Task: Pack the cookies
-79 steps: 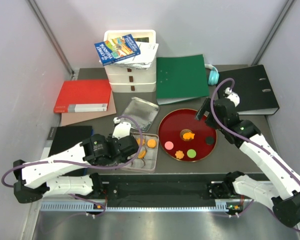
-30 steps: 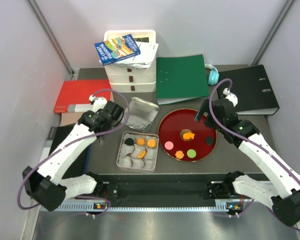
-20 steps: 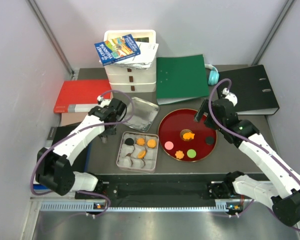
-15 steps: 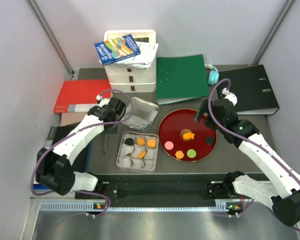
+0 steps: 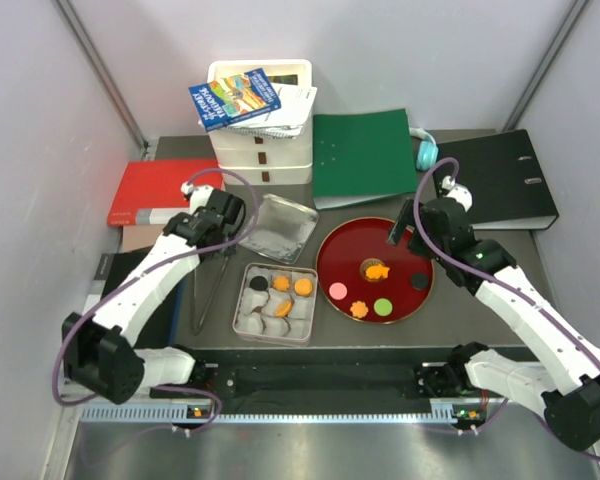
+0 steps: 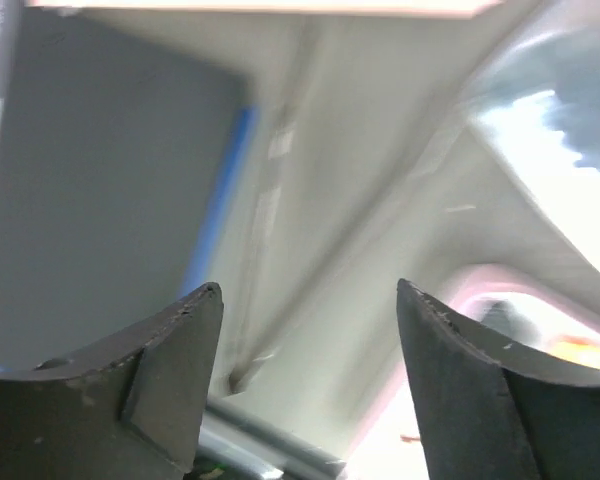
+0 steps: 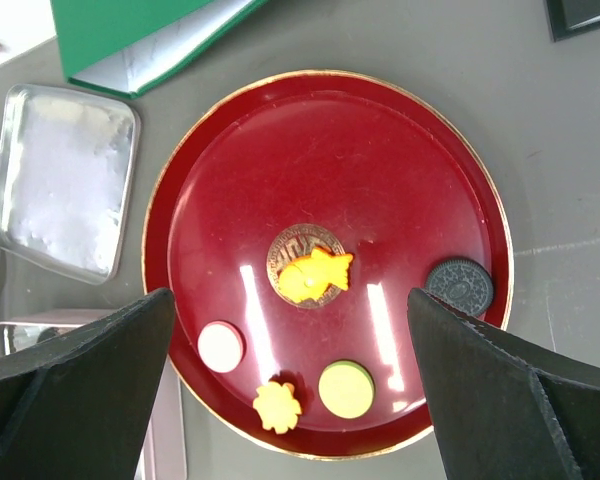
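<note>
Left claw hovering beside tin lid, toward left edge of surface; fingers gaping apart, gripping nothing. Right claw hanging over red plate, right of surface's middle; fingers also gaping wide, empty. Five cookies lying on plate: orange fish at centre, black, green, orange flower and pink along near rim. More cookies sitting in tin by near edge, left of plate.
</note>
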